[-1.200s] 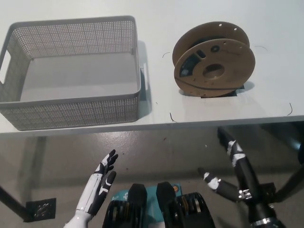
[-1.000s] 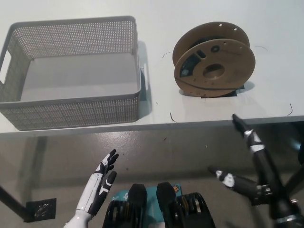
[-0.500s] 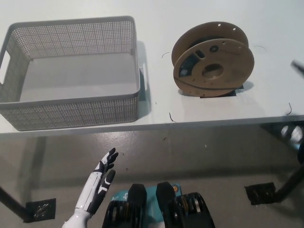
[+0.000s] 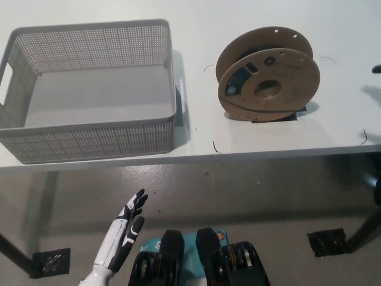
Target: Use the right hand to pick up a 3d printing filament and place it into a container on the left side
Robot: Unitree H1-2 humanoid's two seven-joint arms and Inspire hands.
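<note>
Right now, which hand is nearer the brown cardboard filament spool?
Right. A black tip of the right hand shows at the picture's right edge, level with the brown cardboard filament spool. The white left hand hangs below the table edge, far off.

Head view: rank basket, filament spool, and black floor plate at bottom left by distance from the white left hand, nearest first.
From the left hand:
1. Floor plate, lower left on the floor.
2. Basket, above on the table's left.
3. Filament spool, table's right, farthest.

One filament spool [image 4: 268, 76], one grey mesh basket [image 4: 89, 140], one white table [image 4: 196, 18].
</note>
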